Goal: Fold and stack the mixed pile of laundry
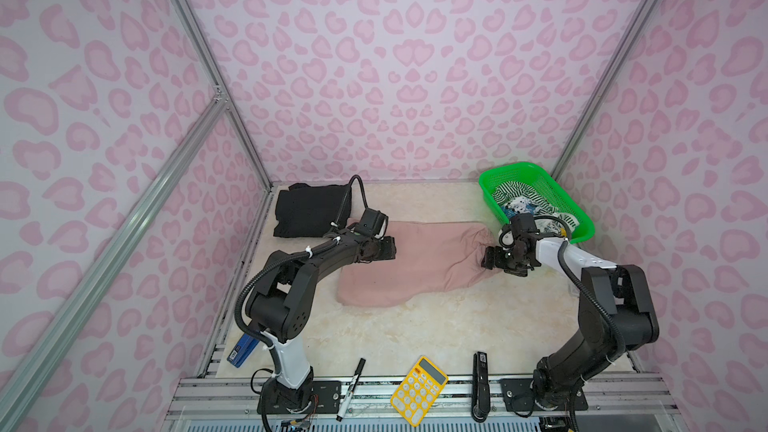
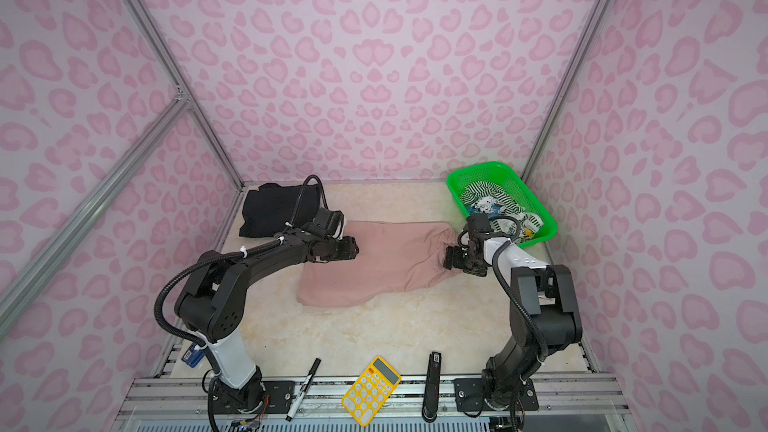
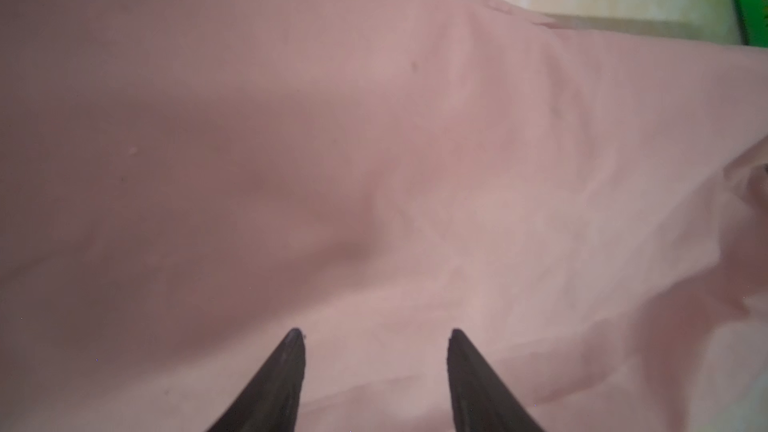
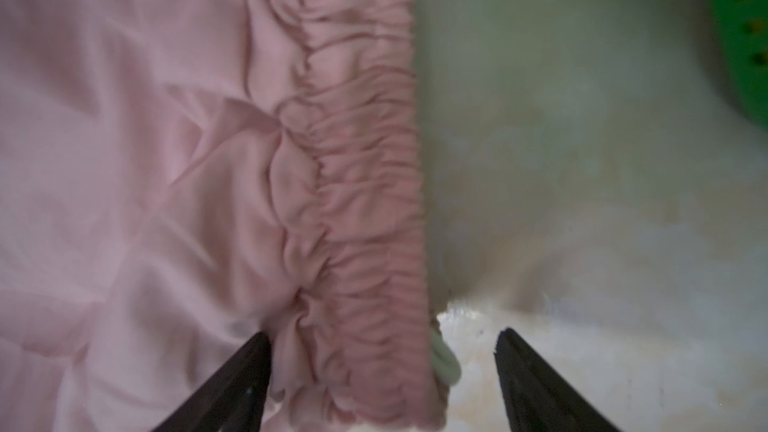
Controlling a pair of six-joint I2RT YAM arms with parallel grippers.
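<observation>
Left tool (image 3: 375,332) and right tool (image 4: 384,332) spread; shorts (image 1: 415,259) lie crosswise, waistband (image 4: 365,160) toward basket (image 1: 559,191)

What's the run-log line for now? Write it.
pink shorts: spread flat | left gripper: open above shorts | right gripper: open astride waistband | black garment: folded

This looks like a robotics lab test cell, definitely not someone's home. Aluminium frame posts (image 1: 210,64) hold up walls (image 1: 415,118) of pink leopard-print sheet, boxing in a small marble-look counter (image 1: 415,326). A left arm (image 1: 286,284) and a right arm (image 1: 615,309) are bolted to a metal rail (image 1: 461,384) along the front edge. Pink shorts (image 1: 415,259), a calculator (image 1: 419,390) and a stapler (image 1: 481,386) lie around, which is a pretty random mix.
</observation>
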